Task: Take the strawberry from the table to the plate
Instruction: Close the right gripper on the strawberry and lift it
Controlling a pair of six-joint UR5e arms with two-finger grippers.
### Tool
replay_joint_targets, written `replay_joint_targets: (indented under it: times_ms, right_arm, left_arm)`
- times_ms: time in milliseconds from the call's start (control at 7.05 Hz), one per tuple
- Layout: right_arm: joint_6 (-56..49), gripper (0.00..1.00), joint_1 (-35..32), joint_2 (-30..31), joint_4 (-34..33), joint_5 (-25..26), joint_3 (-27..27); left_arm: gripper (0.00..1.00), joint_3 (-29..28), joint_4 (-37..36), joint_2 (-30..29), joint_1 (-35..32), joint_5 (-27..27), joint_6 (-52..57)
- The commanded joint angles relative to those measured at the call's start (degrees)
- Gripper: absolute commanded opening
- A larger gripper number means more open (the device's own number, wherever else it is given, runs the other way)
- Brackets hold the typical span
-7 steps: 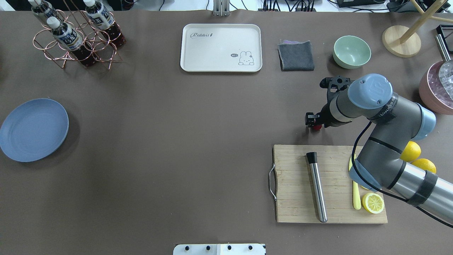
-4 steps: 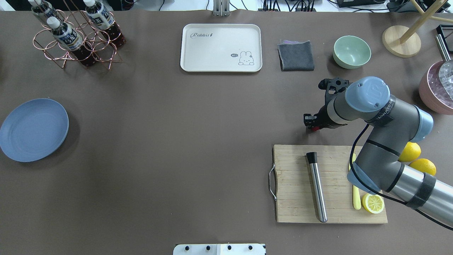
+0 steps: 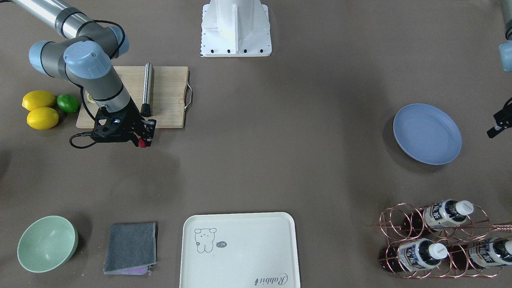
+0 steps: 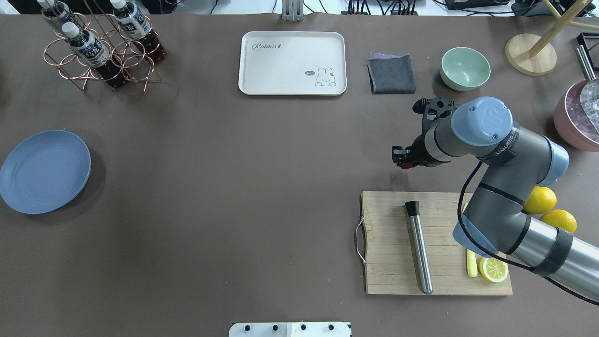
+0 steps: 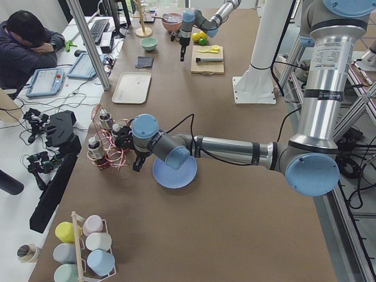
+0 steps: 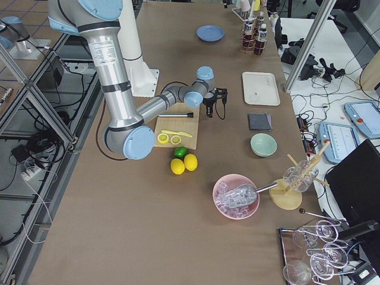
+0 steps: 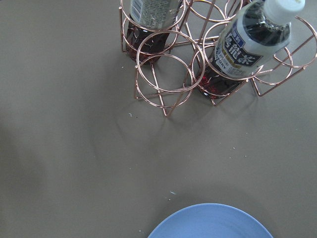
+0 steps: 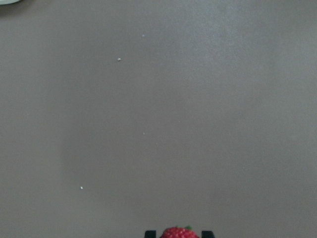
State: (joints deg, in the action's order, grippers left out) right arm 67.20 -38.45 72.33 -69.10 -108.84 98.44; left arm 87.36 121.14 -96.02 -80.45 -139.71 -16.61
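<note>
The strawberry (image 4: 406, 165) is small and red, and my right gripper (image 4: 403, 162) is shut on it just above the table (image 4: 234, 164), beyond the far edge of the cutting board. The front-facing view shows the strawberry (image 3: 142, 143) at the gripper (image 3: 143, 141) tips, and the right wrist view catches the berry's top (image 8: 177, 233) between two black fingertips. The blue plate (image 4: 44, 171) lies far off at the table's left side. My left gripper (image 5: 136, 166) hovers beside the plate (image 5: 174, 173), near the bottle rack; I cannot tell whether it is open or shut.
A wooden cutting board (image 4: 393, 271) carries a metal rod (image 4: 420, 248), a yellow knife and a lemon half (image 4: 493, 269). Lemons (image 4: 543, 200) lie to its right. A green bowl (image 4: 464, 68), grey cloth (image 4: 392, 73), cream tray (image 4: 292, 63) and copper bottle rack (image 4: 100, 47) line the far edge.
My right gripper has moved left and slightly toward the far side, carrying the strawberry with it. The plate and the other objects stay put.
</note>
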Motion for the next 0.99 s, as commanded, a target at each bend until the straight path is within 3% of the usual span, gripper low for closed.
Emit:
replay_joint_targets:
  times_ms: [0,567,851]
  right_arm:
    - [-0.05,0.00,-1.70,-1.57,-0.07,-0.41,0.26]
    - [-0.40,0.00,-6.99,-2.81,-3.39,-4.02,4.55]
    - [-0.49,0.00,-7.17,-2.81,-3.68,-4.02,6.15]
  left_arm:
    - [0.98,-6.37,3.71,-0.74,0.47,2.31,0.61]
    - [0.95,-18.86,17.33,0.92,4.06,5.40,-0.26]
    - [0.85,-19.33,20.87,3.46,7.74,5.06,-2.97]
